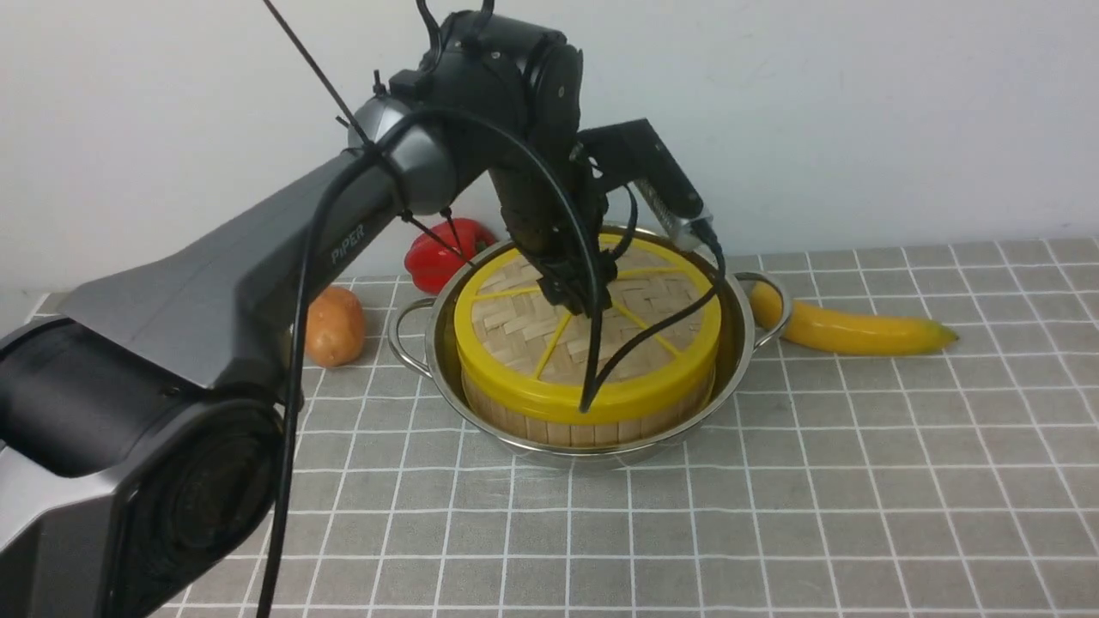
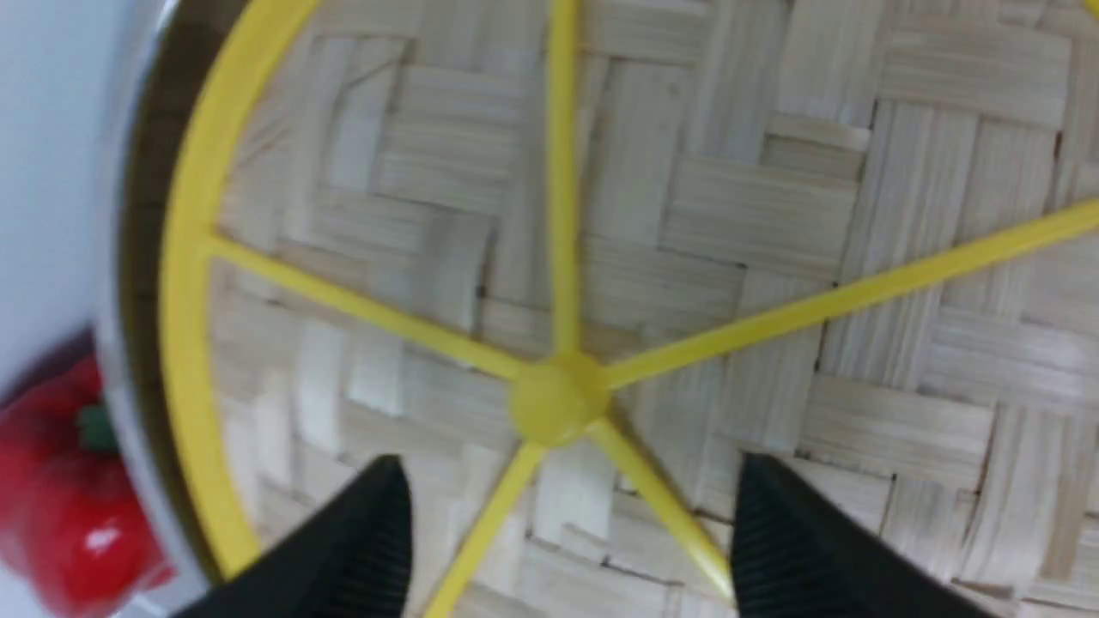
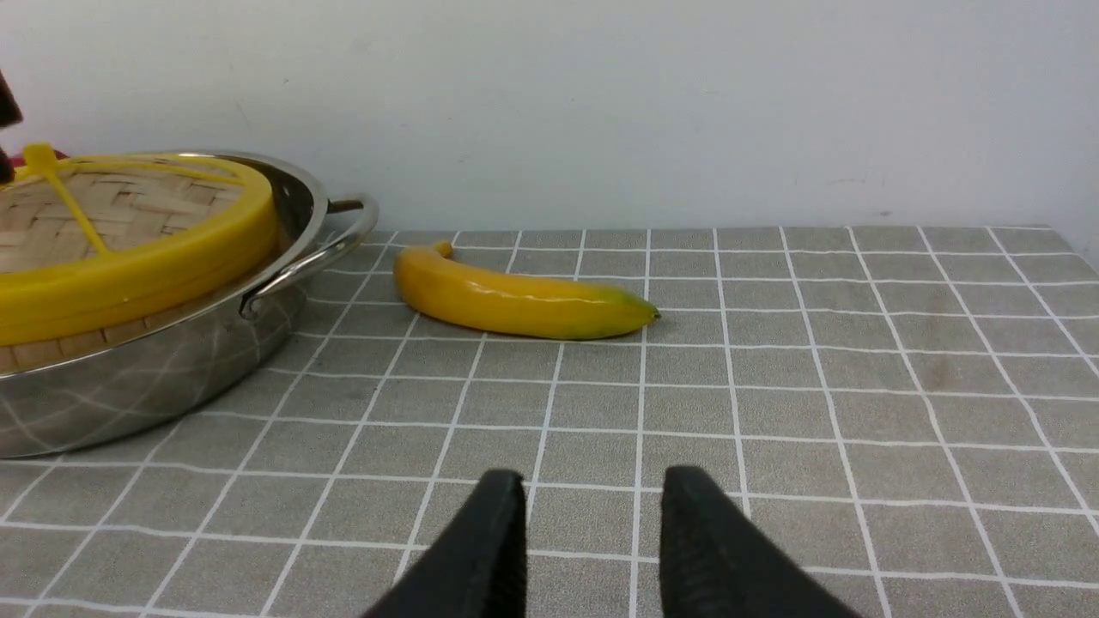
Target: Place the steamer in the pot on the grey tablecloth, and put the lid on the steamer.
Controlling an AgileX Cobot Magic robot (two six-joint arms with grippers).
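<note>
Left gripper (image 2: pixel 567 468): jaws spread wide, nothing between them, poised just over the hub (image 2: pixel 558 399)
Lid (image 1: pixel 515 318): flat on the steamer (image 1: pixel 549 427), rims matching, apparently seated
Pot (image 1: pixel 734 335): holds the steamer, mid grey tablecloth (image 1: pixel 773 498)
Step in hand: judged letting go and retreat; rise straight up so the fingertips clear the spokes and the lid is not dragged
Obstruction: cable (image 1: pixel 592 378) hanging across the lid toward 6 o'clock may snag the rim
Right gripper (image 3: pixel 592 489): part open, empty, well above cloth, roughly 4 o'clock of pot
Banana (image 1: pixel 850 330): 3 o'clock, beside the handle
Red pepper (image 1: pixel 442 253): 10 o'clock, behind
Potato (image 1: pixel 333 326): 9 o'clock, clear of the lift
</note>
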